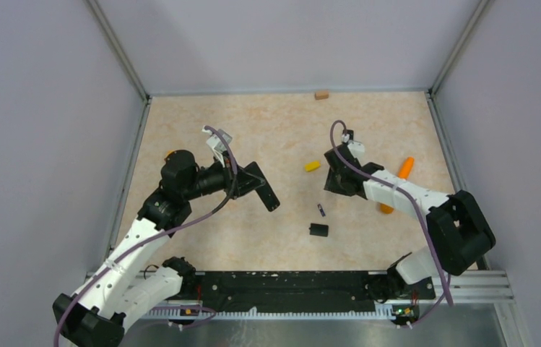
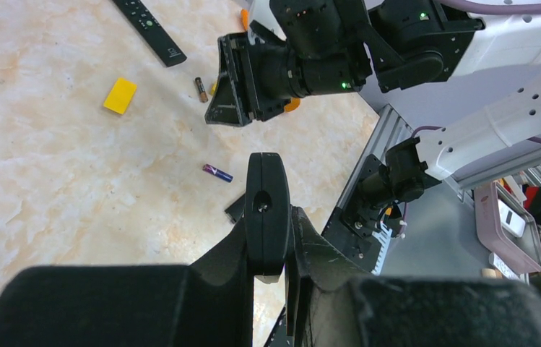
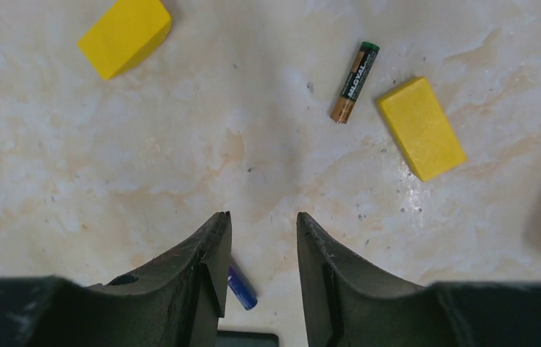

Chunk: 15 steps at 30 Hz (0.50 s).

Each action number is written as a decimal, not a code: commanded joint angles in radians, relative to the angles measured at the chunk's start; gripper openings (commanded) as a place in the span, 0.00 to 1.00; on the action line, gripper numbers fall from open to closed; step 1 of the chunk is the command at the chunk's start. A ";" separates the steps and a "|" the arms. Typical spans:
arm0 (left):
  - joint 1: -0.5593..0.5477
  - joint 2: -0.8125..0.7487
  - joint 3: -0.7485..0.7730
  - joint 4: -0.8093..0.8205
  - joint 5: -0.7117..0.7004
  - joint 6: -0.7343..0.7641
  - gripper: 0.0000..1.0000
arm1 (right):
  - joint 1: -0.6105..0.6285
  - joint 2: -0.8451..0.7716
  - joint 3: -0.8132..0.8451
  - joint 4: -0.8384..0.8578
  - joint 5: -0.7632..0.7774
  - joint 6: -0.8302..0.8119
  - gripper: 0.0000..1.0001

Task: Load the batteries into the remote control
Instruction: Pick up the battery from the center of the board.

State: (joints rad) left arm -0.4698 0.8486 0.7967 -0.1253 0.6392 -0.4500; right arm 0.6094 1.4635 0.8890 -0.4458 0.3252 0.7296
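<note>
My left gripper [image 1: 250,181] is shut on a long black remote [image 1: 265,191] and holds it above the table; in the left wrist view the remote [image 2: 267,202] stands edge-on between the jaws. My right gripper [image 3: 262,217] is open and empty, low over the table. A slim purple-blue battery [image 3: 242,286] lies just beside its left finger; it also shows in the top view [image 1: 321,210] and the left wrist view [image 2: 217,172]. A brown and green battery [image 3: 354,82] lies ahead of the right gripper.
A small black cover piece [image 1: 318,230] lies near the purple battery. Yellow blocks [image 3: 124,35] [image 3: 421,128] and an orange cone stick [image 1: 405,168] lie around the right gripper. A second black remote [image 2: 148,29] lies beyond. A tan block [image 1: 321,94] sits at the back wall.
</note>
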 commanded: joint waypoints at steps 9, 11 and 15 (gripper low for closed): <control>0.003 0.001 0.038 0.055 0.003 0.006 0.00 | 0.055 0.040 -0.041 0.139 -0.211 -0.237 0.47; 0.002 0.002 0.038 0.055 0.001 0.007 0.00 | 0.074 0.052 -0.043 0.101 -0.181 -0.252 0.48; 0.004 0.008 0.041 0.055 0.002 0.007 0.00 | 0.095 0.070 -0.040 0.059 -0.162 -0.284 0.45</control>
State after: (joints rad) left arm -0.4698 0.8536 0.7967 -0.1234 0.6384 -0.4503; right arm 0.6849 1.5223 0.8467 -0.3473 0.1513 0.5129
